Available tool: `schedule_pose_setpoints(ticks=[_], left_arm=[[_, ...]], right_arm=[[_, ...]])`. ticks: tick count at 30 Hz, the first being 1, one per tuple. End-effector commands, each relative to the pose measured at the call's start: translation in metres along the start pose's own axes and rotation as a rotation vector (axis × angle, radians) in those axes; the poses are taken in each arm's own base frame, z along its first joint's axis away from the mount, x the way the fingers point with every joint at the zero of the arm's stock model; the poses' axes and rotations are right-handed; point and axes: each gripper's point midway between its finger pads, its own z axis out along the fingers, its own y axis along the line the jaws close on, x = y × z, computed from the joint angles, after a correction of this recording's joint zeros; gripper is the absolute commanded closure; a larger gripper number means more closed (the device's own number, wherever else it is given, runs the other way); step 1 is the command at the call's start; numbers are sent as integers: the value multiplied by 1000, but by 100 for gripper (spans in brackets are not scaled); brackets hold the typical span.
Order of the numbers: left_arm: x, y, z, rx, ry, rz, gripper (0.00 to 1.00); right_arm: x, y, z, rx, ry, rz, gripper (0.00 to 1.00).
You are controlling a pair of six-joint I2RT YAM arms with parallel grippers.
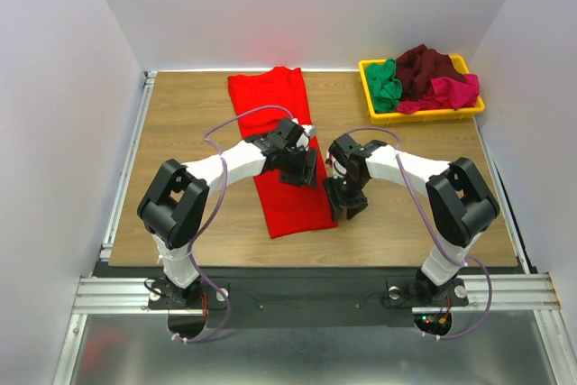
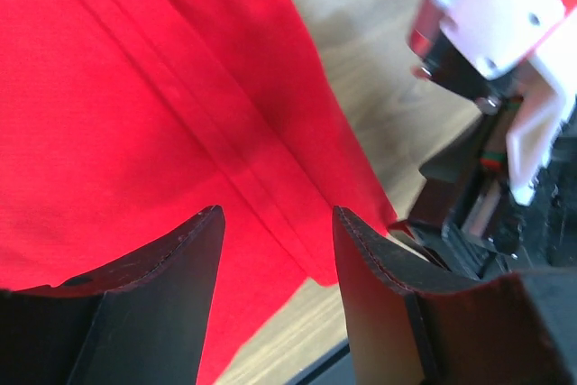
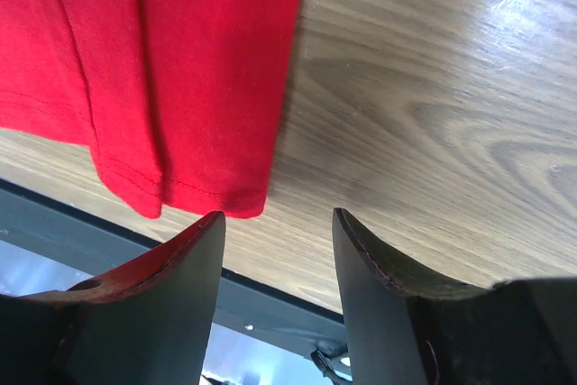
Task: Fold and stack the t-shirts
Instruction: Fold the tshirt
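Note:
A bright red t-shirt (image 1: 279, 146) lies on the table as a long narrow strip, running from the back toward the front. My left gripper (image 1: 302, 169) hovers over the strip's right edge, open, with only red cloth (image 2: 135, 105) below its jaws (image 2: 278, 214). My right gripper (image 1: 345, 203) stands open just right of the shirt's near corner (image 3: 180, 69), over bare wood, with nothing between its fingers (image 3: 278, 215). Green (image 1: 386, 86), dark maroon (image 1: 425, 67) and magenta-pink (image 1: 455, 92) t-shirts sit bunched together in the tray.
A yellow plastic tray (image 1: 424, 115) stands at the back right corner of the wooden table (image 1: 180, 132). White walls close in the left, back and right sides. The right arm's wrist (image 2: 505, 33) shows close by in the left wrist view.

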Motion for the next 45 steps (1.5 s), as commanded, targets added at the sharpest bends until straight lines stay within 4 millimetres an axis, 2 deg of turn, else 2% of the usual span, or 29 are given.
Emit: schedule_pose_setpoints(ticks=[1, 8, 12, 17, 20, 27, 31, 34, 35, 38, 45], left_arm=[[8, -8, -5, 21, 15, 9, 37], [36, 7, 7, -51, 106, -11, 37], [41, 2, 11, -33, 123, -1, 37], [49, -4, 17, -8, 152, 12, 37], [57, -2, 21, -10, 177, 9, 36], [59, 3, 19, -47, 173, -1, 36], [55, 4, 16, -62, 159, -4, 36], [48, -6, 14, -14, 138, 16, 36], [46, -10, 13, -1, 128, 27, 36], [43, -21, 11, 32, 119, 59, 34], [50, -31, 17, 53, 146, 97, 33]], right_arm=[[-13, 14, -11, -41, -75, -24, 43], [-13, 16, -2, -37, -68, -32, 43], [-16, 19, -2, -44, -85, -40, 43], [-16, 20, 8, -54, -75, -53, 44], [-12, 19, 15, -50, -64, -64, 44], [3, 10, 30, -22, -33, -58, 49], [9, 5, 36, 4, -26, -58, 61], [11, 3, 41, 9, -13, -54, 76], [12, 2, 42, 12, -8, -56, 86], [11, 3, 43, 10, -9, -59, 99], [10, 2, 44, 14, -6, -55, 100]])
